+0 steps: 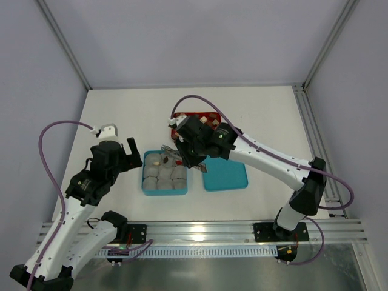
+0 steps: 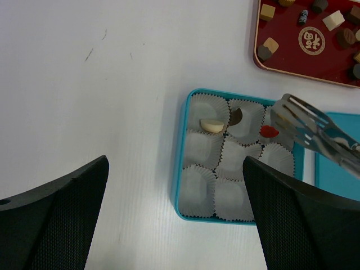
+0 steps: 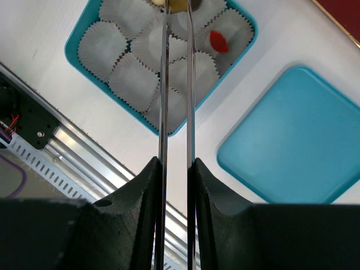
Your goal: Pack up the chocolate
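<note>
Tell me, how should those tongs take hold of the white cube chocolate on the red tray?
Probably from straight above, tongs closing on two opposite flat sides of the white cube; it sits on the red tray with a dark piece close beside it.

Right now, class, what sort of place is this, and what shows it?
Most likely a robot lab test cell: a left arm and right arm bolted to a metal rail, a white table walled by plain panels, and tongs held over a teal box.
</note>
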Controlling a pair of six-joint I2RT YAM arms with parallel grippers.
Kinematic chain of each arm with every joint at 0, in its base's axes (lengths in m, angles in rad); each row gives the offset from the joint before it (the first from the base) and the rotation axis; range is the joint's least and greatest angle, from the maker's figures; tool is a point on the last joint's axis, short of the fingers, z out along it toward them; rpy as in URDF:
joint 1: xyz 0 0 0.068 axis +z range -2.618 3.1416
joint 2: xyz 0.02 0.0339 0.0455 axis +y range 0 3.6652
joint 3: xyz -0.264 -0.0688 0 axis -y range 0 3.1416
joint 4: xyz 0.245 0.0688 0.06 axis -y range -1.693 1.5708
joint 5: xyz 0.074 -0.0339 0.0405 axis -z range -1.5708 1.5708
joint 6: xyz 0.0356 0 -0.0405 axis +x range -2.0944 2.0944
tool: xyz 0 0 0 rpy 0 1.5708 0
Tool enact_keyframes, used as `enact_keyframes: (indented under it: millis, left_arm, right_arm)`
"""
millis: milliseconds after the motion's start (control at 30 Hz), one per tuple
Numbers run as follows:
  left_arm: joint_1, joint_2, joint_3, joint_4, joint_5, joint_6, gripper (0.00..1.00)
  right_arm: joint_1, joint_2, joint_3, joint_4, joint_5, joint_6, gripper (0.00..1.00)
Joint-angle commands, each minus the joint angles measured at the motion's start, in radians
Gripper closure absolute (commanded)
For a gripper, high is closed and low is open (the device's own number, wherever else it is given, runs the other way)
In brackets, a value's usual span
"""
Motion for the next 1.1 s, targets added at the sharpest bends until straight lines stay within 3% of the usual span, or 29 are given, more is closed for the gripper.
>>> enact_keyframes:
  millis: [0, 367, 867, 1067]
  left_arm:
    - [-0.002, -0.006, 0.007, 0.019, -0.008, -0.010, 0.00]
    - [-0.002, -0.009, 0.007, 0.018, -0.013, -0.012, 0.00]
    - [-0.002, -0.012, 0.007, 0.016, -0.014, -0.012, 0.00]
    - [-0.002, -0.011, 0.007, 0.018, -0.014, -0.012, 0.00]
  right_arm:
    - [0.042, 0.016, 0.006, 0.044, -0.018, 0.033, 0.74]
    - [0.114, 0.154, 0.095, 0.052, -0.038, 0.026, 0.74]
    - [0.129, 0.198, 0.112, 0.053, -0.059, 0.020, 0.73]
    - [0.134, 0.203, 0.114, 0.050, -0.062, 0.016, 0.68]
